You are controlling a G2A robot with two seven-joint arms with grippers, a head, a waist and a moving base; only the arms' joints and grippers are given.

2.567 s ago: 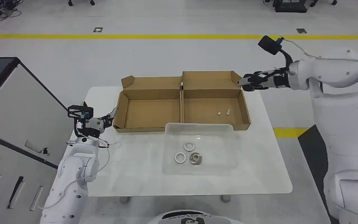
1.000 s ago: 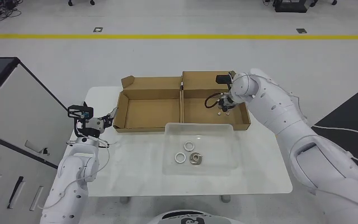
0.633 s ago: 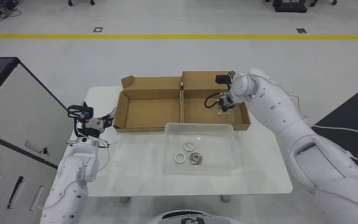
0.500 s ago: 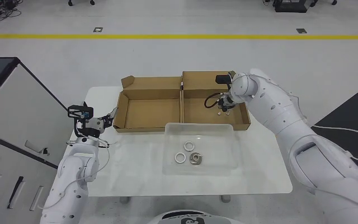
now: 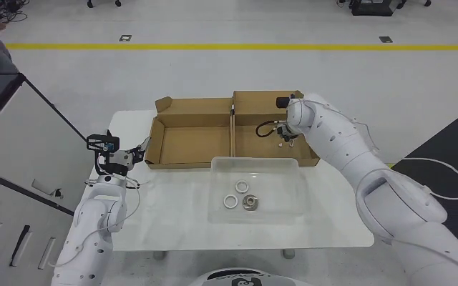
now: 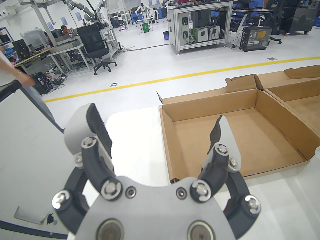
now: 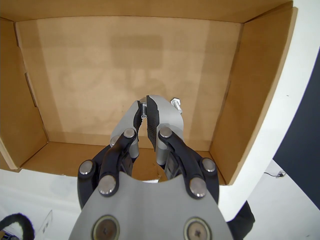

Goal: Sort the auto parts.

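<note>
My right gripper [image 7: 143,101] hangs inside the right cardboard box [image 7: 100,51], shut but empty, above a small silver bolt [image 7: 143,111] whose threaded shaft shows between the pads. A second bolt [image 7: 177,104] lies on the box floor just beside the fingers. In the top view the right gripper [image 5: 284,136] sits over the near right part of that box [image 5: 250,139]. My left gripper [image 6: 157,123] is open and holds nothing, at the left table edge beside the left cardboard box [image 6: 250,136]; the top view shows it [image 5: 141,149] by that box's left wall.
A clear plastic tray [image 5: 286,163] stands in front of the boxes with two white rings [image 5: 243,186] [image 5: 230,201] and a grey metal part [image 5: 250,204] in it. The white table [image 5: 329,207] has free room around the tray.
The right arm swung in from beyond the table's far right corner and came down into the right box, its gripper shut but empty above a bolt. The left arm has not moved.
</note>
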